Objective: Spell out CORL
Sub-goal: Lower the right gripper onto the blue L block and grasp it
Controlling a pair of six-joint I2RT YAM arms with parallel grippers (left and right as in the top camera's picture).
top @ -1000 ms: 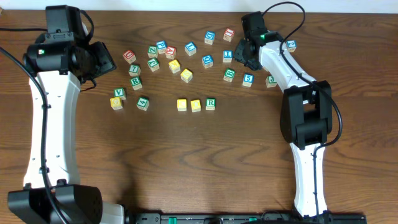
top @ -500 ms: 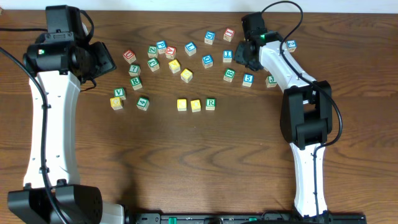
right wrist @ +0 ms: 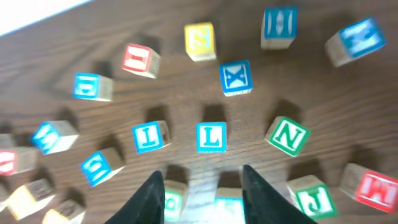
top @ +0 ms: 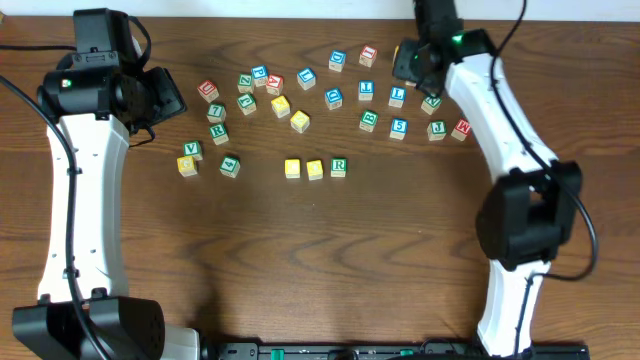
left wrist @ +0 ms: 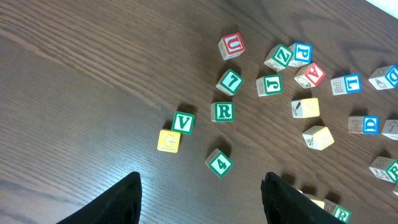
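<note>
1. Left wrist view: the left gripper (left wrist: 200, 186) hangs over the table (left wrist: 74, 93) with its fingers spread wide and empty, near the green 4 cube (left wrist: 219, 163).
2. Right wrist view: the right gripper (right wrist: 205, 183) is parted and pinches nothing, just short of the blue L cube (right wrist: 211, 137).
3. Overhead: a yellow cube (top: 292, 168), a second yellow cube (top: 315, 169) and the green R cube (top: 339, 166) form a row, well apart from the L.

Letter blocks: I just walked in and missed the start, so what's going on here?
Spelling CORL is under way. Two yellow-topped blocks and a green R sit in a row in the middle. The right gripper, open and empty, hovers near the blue L. The left gripper hangs open, holding nothing.
</note>
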